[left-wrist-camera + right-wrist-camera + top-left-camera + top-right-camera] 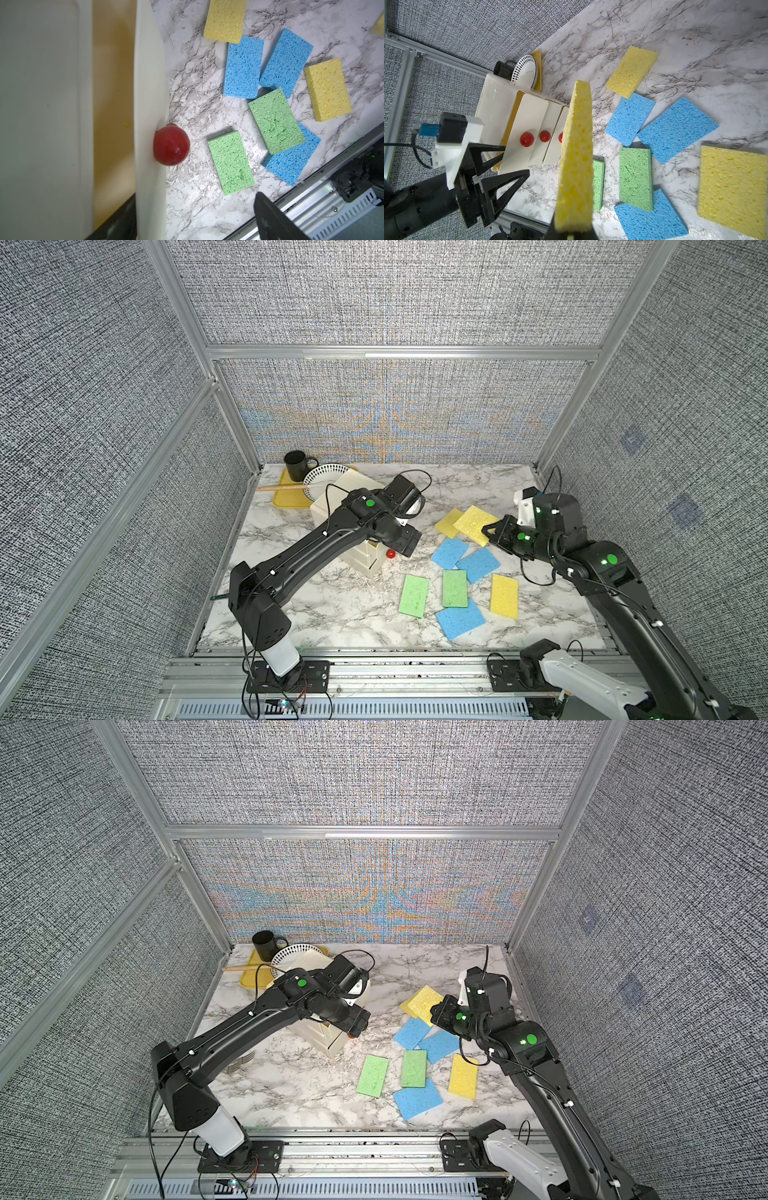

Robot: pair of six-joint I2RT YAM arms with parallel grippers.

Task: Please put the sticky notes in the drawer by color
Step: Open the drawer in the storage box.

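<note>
The cream drawer (pixel 360 562) cabinet stands left of centre, and its top drawer front (pixel 527 124) with a red knob (pixel 171 146) is pulled out a little. My left gripper (pixel 409 541) (pixel 193 199) is open, one finger on each side of that front. My right gripper (pixel 492 531) (pixel 571 228) is shut on a yellow sticky note (pixel 473 522) (pixel 576 155), held off the table to the right of the cabinet. Flat on the marble lie two yellow sticky notes (pixel 446 521) (pixel 504 595), three blue sticky notes (pixel 449 551) (pixel 478 564) (pixel 460 618) and two green sticky notes (pixel 414 595) (pixel 454 588).
Behind the cabinet at the back left are a black mug (pixel 296 466), a patterned plate (pixel 326 477), a glossy yellow tray (pixel 284 499) and a wooden stick (pixel 282 487). Fabric walls enclose the marble table (pixel 332 614); an aluminium rail (pixel 395 668) runs along its front.
</note>
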